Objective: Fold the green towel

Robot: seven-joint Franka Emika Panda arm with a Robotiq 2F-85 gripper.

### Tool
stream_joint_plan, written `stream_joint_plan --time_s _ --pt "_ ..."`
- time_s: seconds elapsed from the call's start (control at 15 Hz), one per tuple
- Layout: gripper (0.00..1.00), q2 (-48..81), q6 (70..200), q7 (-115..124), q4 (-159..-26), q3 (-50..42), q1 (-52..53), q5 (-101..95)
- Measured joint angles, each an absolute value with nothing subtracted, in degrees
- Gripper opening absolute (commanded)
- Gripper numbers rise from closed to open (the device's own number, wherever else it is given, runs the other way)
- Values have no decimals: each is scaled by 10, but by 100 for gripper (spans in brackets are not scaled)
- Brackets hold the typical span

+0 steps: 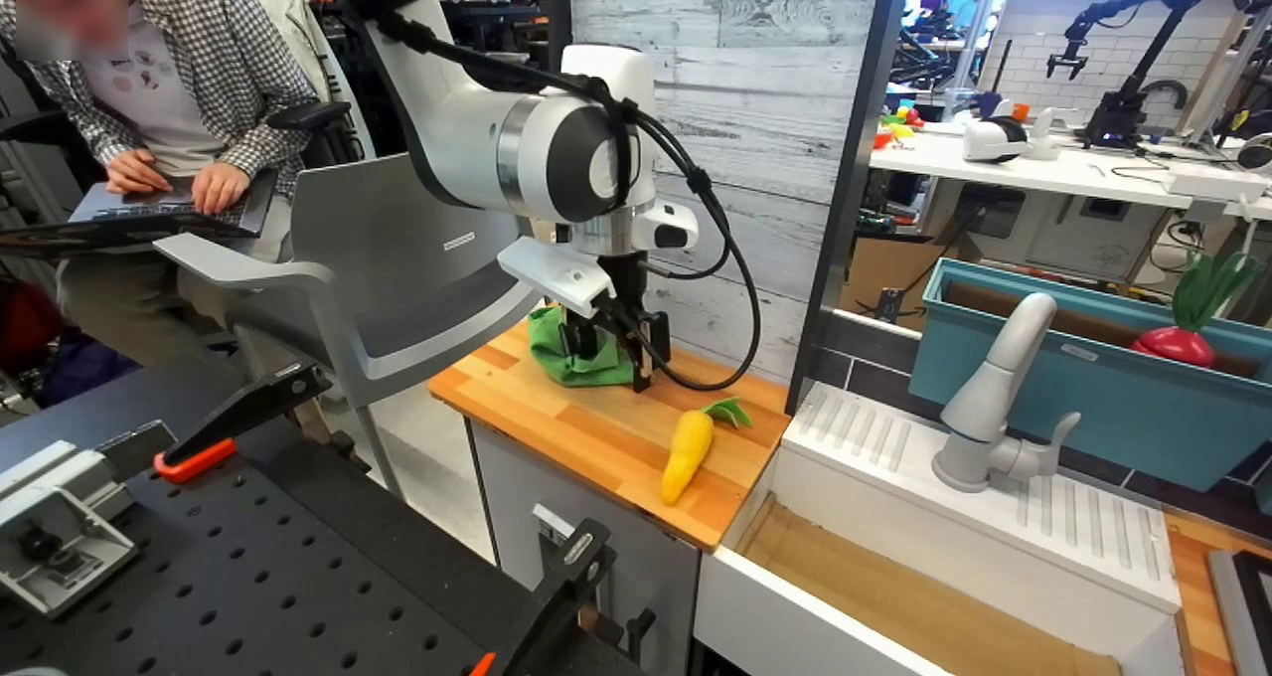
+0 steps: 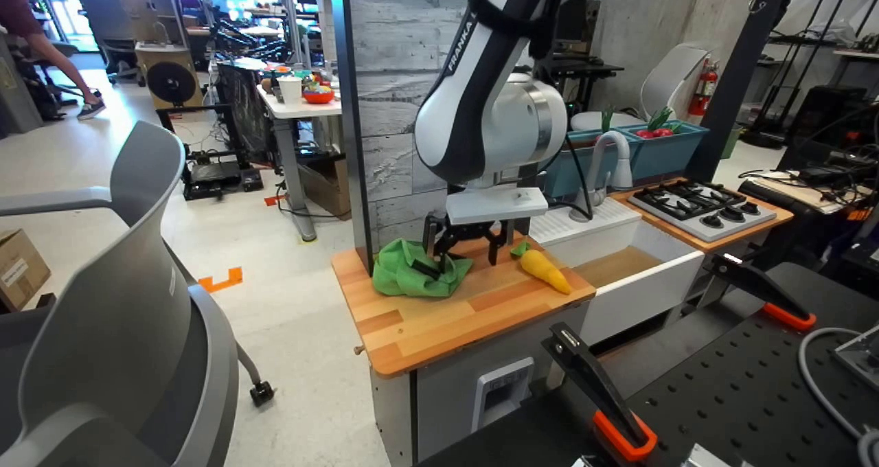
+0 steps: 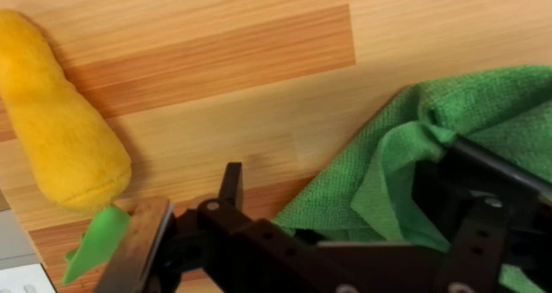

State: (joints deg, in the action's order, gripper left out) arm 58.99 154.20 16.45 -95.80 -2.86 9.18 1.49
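The green towel lies rumpled on the wooden countertop, in both exterior views [image 1: 547,346] [image 2: 405,281] and at the right of the wrist view [image 3: 487,99]. My gripper [image 1: 608,368] is open, low over the towel; it shows in both exterior views [image 2: 467,261] and the wrist view [image 3: 332,172]. One finger is down among the towel's folds. The other finger stands beside the towel, over bare wood. No cloth is pinched between them. A dark rod-like shape lies against the towel by the first finger; I cannot tell what it is. The towel's part under the gripper is hidden.
A yellow plush vegetable with green leaves [image 1: 688,452] lies on the countertop [image 2: 481,323] near the sink [image 1: 825,587]. A grey panel wall [image 1: 745,159] stands behind the counter. A grey chair [image 1: 397,249] is close to the counter's end. A faucet [image 1: 994,398] rises behind the sink.
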Motion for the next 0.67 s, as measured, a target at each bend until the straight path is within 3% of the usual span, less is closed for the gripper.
stream_joint_plan --time_s 0.67 --pt "100 396 1549 163 -1147 -27 85 18"
